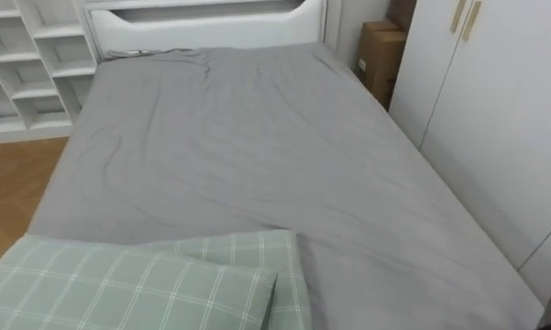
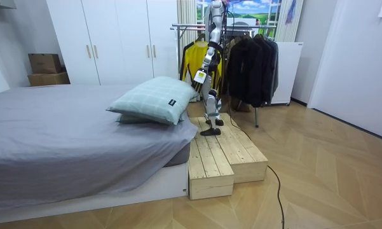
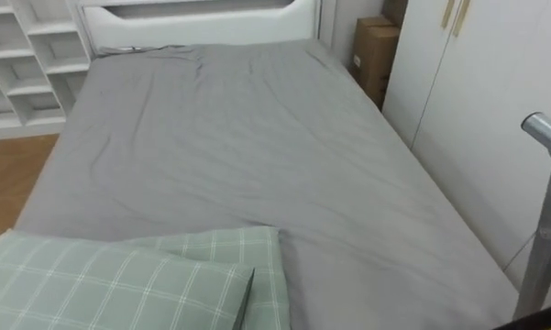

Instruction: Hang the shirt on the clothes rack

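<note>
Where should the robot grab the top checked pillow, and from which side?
The top pillow lies on a second pillow, and its corner toward the wooden platform juts free. Probably best to pinch that raised corner, coming from the platform side, where the robot stands.

We see a grey-sheeted bed [image 1: 257, 156]; two green checked pillows [image 1: 119, 284] lie stacked at its end nearest the left hand [image 2: 199, 77].

Two pale-green checked pillows [image 1: 137, 284] are lying on the grey-sheeted bed [image 1: 247, 147]; brown cardboard boxes [image 1: 380, 60] are sitting beside the white wardrobe [image 1: 495, 110].
</note>
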Tool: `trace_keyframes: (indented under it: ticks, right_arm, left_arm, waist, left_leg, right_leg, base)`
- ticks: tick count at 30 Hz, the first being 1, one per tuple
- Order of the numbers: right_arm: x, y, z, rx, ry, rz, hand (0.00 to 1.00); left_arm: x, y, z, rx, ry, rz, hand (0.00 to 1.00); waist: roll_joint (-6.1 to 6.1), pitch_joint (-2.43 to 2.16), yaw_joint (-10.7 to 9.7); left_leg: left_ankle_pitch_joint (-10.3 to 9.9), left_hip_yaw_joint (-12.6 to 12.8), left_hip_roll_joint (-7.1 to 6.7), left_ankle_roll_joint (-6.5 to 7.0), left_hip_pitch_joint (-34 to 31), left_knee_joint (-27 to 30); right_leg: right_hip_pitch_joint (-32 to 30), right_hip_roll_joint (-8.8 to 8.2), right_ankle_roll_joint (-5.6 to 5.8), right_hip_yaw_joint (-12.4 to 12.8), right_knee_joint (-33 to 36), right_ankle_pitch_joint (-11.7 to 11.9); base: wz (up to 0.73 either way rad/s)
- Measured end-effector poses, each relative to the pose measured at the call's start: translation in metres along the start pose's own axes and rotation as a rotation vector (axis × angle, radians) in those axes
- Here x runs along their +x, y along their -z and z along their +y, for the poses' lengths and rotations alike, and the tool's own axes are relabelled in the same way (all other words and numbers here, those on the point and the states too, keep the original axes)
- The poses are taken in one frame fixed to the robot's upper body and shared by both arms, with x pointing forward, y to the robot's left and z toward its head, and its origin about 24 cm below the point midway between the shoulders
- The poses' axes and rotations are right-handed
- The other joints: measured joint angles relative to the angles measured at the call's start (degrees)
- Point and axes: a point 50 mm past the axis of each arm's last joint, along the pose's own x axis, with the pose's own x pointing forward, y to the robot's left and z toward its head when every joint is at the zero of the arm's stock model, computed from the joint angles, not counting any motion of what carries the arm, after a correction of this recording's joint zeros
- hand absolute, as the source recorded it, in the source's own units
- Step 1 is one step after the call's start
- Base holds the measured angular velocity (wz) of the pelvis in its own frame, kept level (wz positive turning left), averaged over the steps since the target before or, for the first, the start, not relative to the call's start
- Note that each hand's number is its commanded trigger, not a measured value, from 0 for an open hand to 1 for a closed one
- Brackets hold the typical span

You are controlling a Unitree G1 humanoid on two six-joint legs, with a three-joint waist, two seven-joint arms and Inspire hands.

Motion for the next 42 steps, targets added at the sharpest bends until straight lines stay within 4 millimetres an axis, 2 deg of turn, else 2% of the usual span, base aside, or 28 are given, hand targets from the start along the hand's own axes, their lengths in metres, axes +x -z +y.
trace_keyframes:
  ticks: [4,13,21,26,36,42]
  right_arm:
    - [-0.0002,-0.0003,0.0001,0.013,-0.021,-0.004,0.0]
    - [-0.0006,0.001,-0.0013,0.046,-0.025,-0.006,0.0]
    - [-0.0005,0.0004,-0.001,0.05,-0.024,-0.007,0.0]
    - [-0.0006,0.0008,-0.0012,0.05,-0.024,-0.006,0.0]
    - [-0.0006,0.0013,-0.0011,0.063,-0.025,-0.006,0.0]
    - [-0.0006,0.0011,-0.001,0.062,-0.026,-0.006,0.0]
  left_arm:
    - [0.0,0.0001,-0.0001,0.009,0.002,0.0,0.0]
    - [0.0004,-0.0026,-0.0035,0.049,0.019,-0.008,0.0]
    - [0.0004,-0.0023,-0.0046,0.051,0.024,-0.007,0.0]
    - [0.0006,-0.0033,-0.0061,0.062,0.03,-0.01,0.0]
    - [0.0007,-0.0036,-0.0063,0.053,0.031,-0.01,0.0]
    - [0.0007,-0.0034,-0.0063,0.052,0.033,-0.008,0.0]
  waist:
    - [0.37,-0.01,-1.06]
    - [1.36,-0.11,-1.11]
    - [1.43,-0.02,-1.23]
    - [1.44,0.26,-1.29]
    - [1.45,0.21,-1.54]
    - [1.23,-0.09,-1.66]
  left_leg:
    - [0.05,-0.74,-0.27,0.08,-0.46,0.34]
    - [0.14,-1.12,-0.64,0.25,-0.92,0.53]
    - [0.16,-2.36,-1.09,0.24,-1.03,0.5]
    - [0.15,-3.28,-1.38,0.24,-1.11,0.23]
    - [0.17,-3.91,-1.59,0.26,-1.48,0.68]
    - [0.22,-4.01,-1.95,0.35,-1.58,0.67]
  right_leg:
    - [-0.01,-0.06,0.06,-0.39,-0.05,-0.03]
    - [0.03,-0.14,0.39,-0.53,-0.6,-0.27]
    - [0.49,-0.34,0.56,-1.79,-0.81,-0.38]
    - [0.84,-0.4,0.57,-1.77,-0.83,-0.38]
    - [0.83,-0.44,1.18,-1.83,-0.82,-0.78]
    - [0.77,-0.72,1.26,-1.88,-0.92,-0.85]
  base:
    - [0.07]
    - [0.03]
    - [0.09]
    - [0.09]
    - [0.02]
    - [0.0]
